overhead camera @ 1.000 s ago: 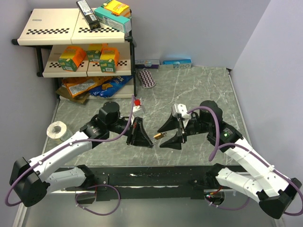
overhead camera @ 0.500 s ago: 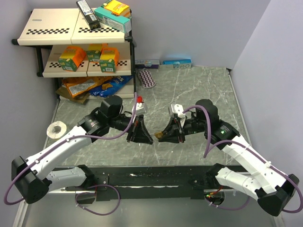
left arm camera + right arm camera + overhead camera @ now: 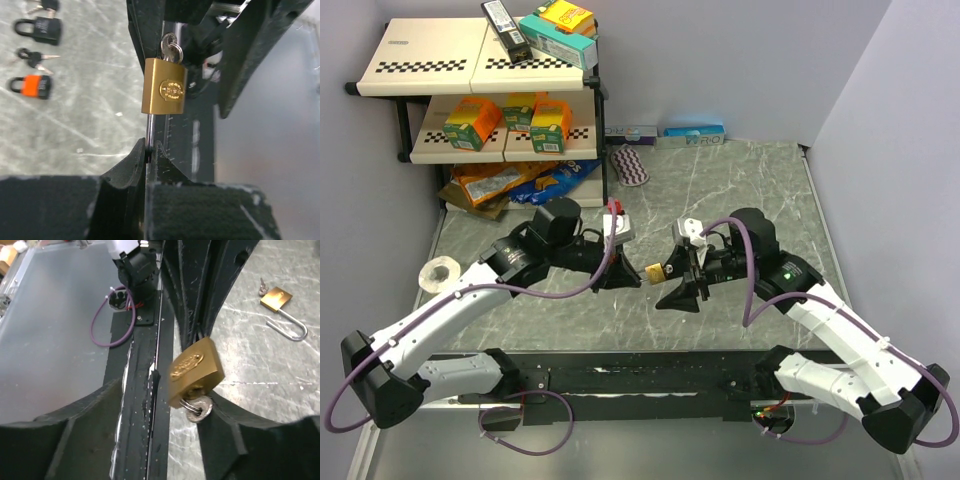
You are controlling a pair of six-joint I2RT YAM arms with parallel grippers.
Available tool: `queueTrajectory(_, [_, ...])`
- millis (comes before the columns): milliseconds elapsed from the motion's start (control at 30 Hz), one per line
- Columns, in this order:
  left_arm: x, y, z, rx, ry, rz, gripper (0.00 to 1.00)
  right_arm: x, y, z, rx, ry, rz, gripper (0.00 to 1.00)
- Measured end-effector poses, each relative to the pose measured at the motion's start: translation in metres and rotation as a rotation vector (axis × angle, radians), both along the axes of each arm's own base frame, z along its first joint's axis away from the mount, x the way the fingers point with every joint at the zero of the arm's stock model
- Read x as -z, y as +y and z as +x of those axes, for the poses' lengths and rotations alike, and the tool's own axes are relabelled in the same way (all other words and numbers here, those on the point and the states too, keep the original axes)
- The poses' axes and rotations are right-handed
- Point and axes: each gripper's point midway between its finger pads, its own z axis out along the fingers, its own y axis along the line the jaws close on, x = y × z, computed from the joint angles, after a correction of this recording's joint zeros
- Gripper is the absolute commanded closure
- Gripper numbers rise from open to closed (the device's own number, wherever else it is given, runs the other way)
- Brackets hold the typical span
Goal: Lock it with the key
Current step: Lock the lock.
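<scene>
Padlock (image 3: 655, 271) brass, aloft between arms | left gripper (image 3: 149, 151) clamped on shackle (image 3: 149, 131), steadying body | key (image 3: 198, 409) seated in keyhole, facing right gripper (image 3: 679, 281) | right jaws apart, straddling key, likely to turn it

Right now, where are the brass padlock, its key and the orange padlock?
brass padlock (image 3: 164, 92), left wrist view, engraved body face.
key (image 3: 201, 407), right wrist view, silver head.
orange padlock (image 3: 36, 86), left wrist view, orange body.
</scene>
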Motion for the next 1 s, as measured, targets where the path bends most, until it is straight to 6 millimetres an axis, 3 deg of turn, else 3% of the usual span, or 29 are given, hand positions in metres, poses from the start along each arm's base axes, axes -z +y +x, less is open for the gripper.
queueTrajectory(300, [0.002, 0.005, 0.012, 0.084, -0.166, 0.142, 0.99, 0.007, -0.007, 0.005, 0.016, -0.08, -0.046, 0.23])
queueTrajectory(533, [0.021, 0.014, 0.001, 0.172, -0.15, 0.243, 0.99, 0.007, -0.01, 0.007, 0.03, -0.124, -0.045, 0.24])
queueTrajectory(667, [0.024, 0.014, -0.006, 0.198, -0.138, 0.261, 0.99, 0.009, -0.009, 0.008, 0.034, -0.131, -0.044, 0.31])
queueTrajectory(867, [0.021, 0.01, -0.008, 0.21, -0.143, 0.256, 0.99, 0.01, -0.005, 0.011, 0.035, -0.127, -0.027, 0.51])
queueTrajectory(1000, [0.02, 0.009, -0.008, 0.212, -0.136, 0.26, 0.99, 0.014, -0.003, 0.013, 0.034, -0.113, -0.028, 0.53])
